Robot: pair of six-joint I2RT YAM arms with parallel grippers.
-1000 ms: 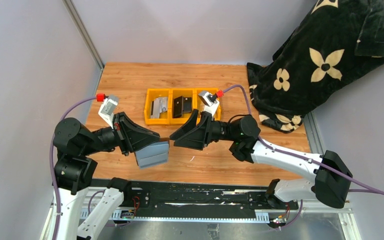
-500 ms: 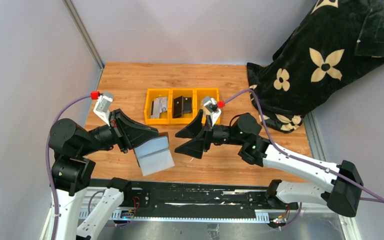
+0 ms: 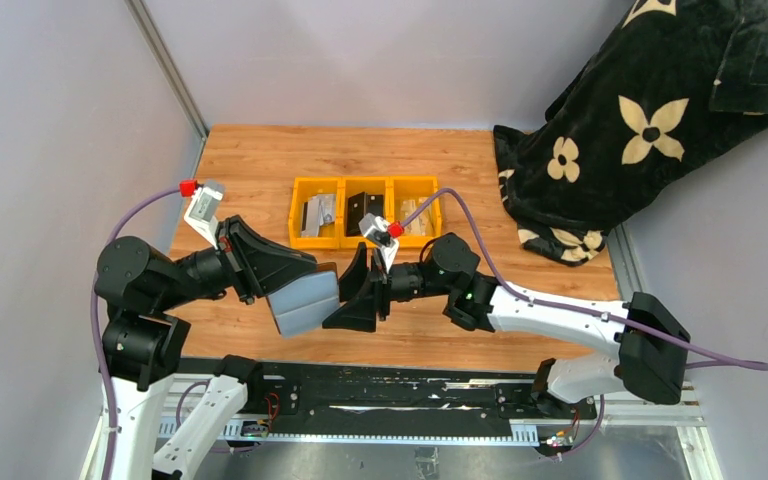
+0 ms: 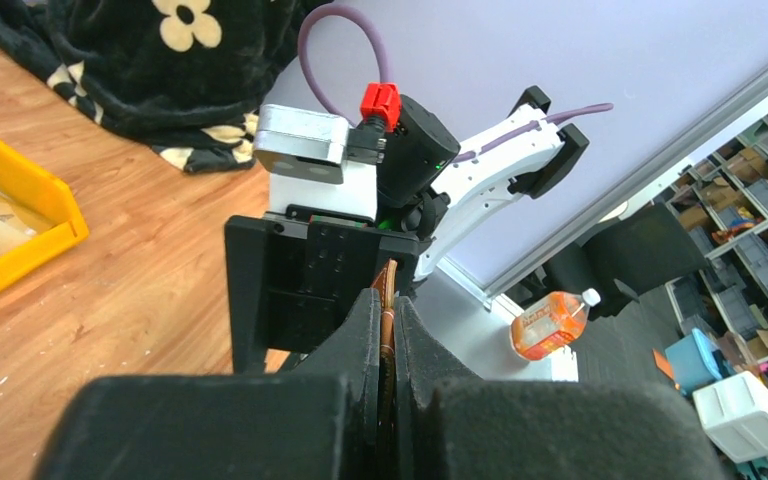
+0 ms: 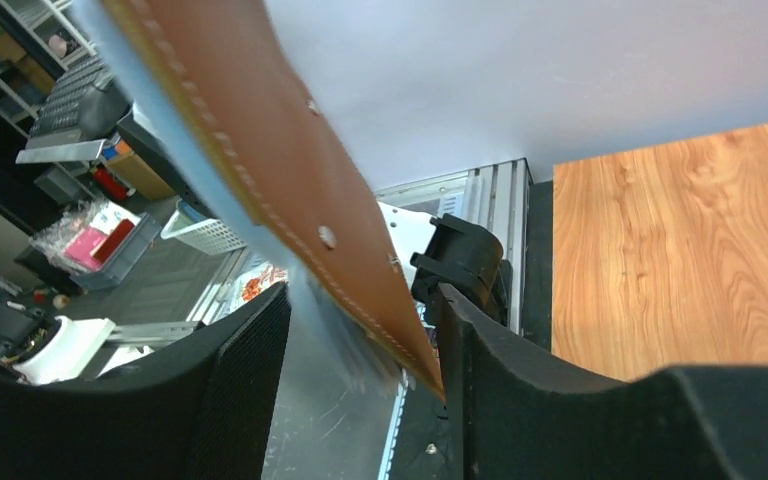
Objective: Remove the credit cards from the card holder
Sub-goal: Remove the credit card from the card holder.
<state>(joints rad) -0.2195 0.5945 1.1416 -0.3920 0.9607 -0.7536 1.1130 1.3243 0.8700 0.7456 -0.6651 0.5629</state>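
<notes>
The wooden table (image 3: 260,160) carries a row of three yellow bins (image 3: 315,243) and a black flowered blanket (image 3: 600,170).

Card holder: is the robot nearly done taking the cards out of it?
No sign of that. Grey items, black cases and tan packets lie in the yellow bins. The left gripper is shut on the card holder, and the open right gripper straddles its edge. Whether any card is left inside cannot be seen.
</notes>
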